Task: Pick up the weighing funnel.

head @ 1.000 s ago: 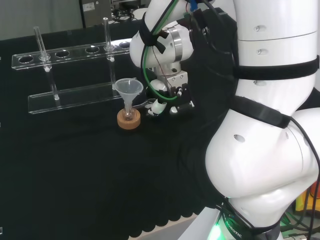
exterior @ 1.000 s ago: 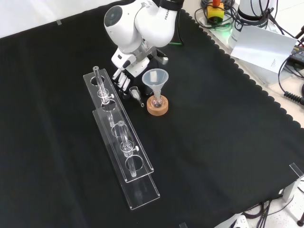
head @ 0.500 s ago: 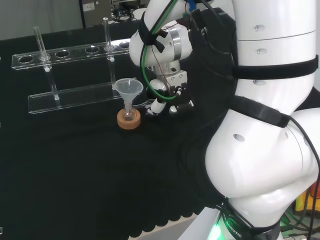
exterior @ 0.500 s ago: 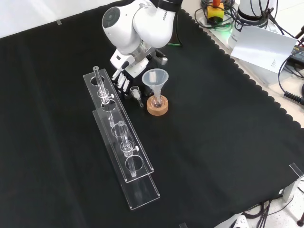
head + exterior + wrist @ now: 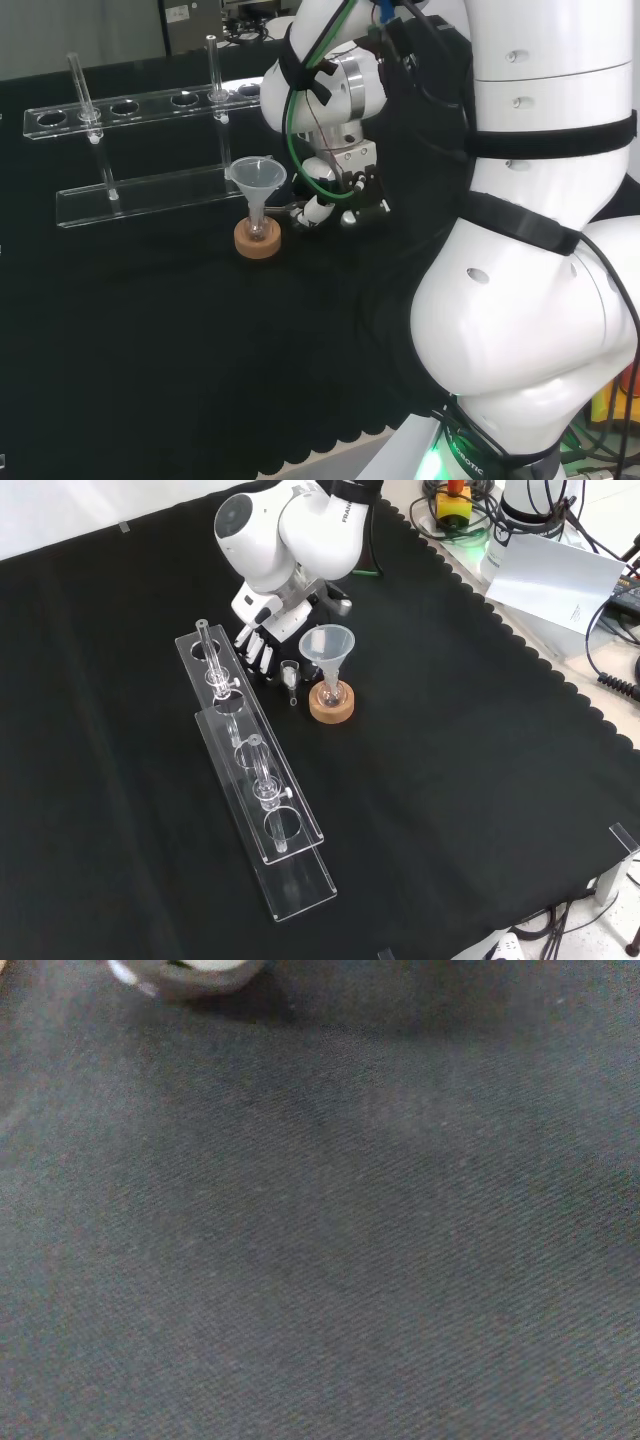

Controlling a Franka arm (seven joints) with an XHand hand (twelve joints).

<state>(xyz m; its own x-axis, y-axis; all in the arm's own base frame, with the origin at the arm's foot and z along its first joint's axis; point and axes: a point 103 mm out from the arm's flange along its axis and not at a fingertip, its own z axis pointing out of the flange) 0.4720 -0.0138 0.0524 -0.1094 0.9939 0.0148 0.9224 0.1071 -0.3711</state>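
Your hand [image 5: 258, 645] stood low over the surface [image 5: 450, 780], under the arm's white links, fingers [image 5: 268, 659] pointed down at the cloth. In the front view the fingers were straight, not curled round anything; I recorded the hand as open.

The weighing funnel [image 5: 291, 674] lay on the surface – not lifted. In the front view it sat just right of the fingertips, between them and the funnel [image 5: 327, 643]. Whether a fingertip touched it, I could not tell.

The funnel stood mouth up, its stem in a small flask [image 5: 331, 692] on a cork ring [image 5: 331, 710], apart from the hand. In the head view the hand [image 5: 335, 195] was right of the funnel [image 5: 259, 176] and cork ring [image 5: 257, 241].

A clear rack [image 5: 262, 800] ran along the surface left of the hand and weighing funnel in the front view – upright tubes [image 5: 80, 85] stood in it.

The wrist view gave you bare cloth, with a blurred white part of the hand [image 5: 190, 968] at one edge.
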